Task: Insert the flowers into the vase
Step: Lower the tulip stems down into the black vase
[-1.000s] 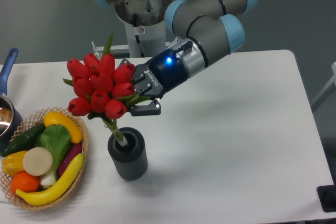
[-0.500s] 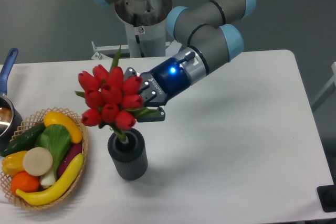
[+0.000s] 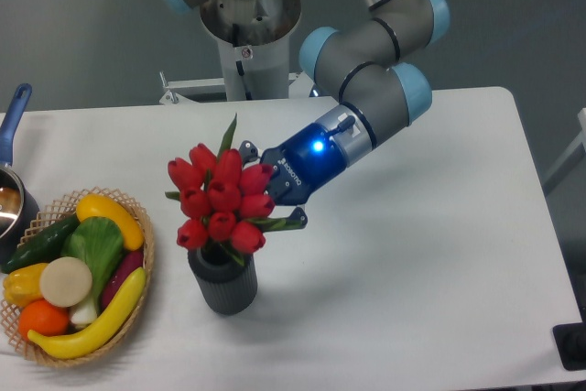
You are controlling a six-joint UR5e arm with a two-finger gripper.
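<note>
Gripping one bunch of flowers (image 3: 220, 203), the end effector (image 3: 273, 188) holds it in one vase (image 3: 222, 283).

Stems of the flowers (image 3: 222, 203) and pincer (image 3: 272, 197) grip, hidden behind blooms

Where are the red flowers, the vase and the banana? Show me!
flowers (image 3: 222, 199), fixed camera view, on a middle red bud of the bunch
vase (image 3: 225, 290), fixed camera view, on its ribbed grey side
banana (image 3: 103, 320), fixed camera view, on the yellow curve in the basket
</note>
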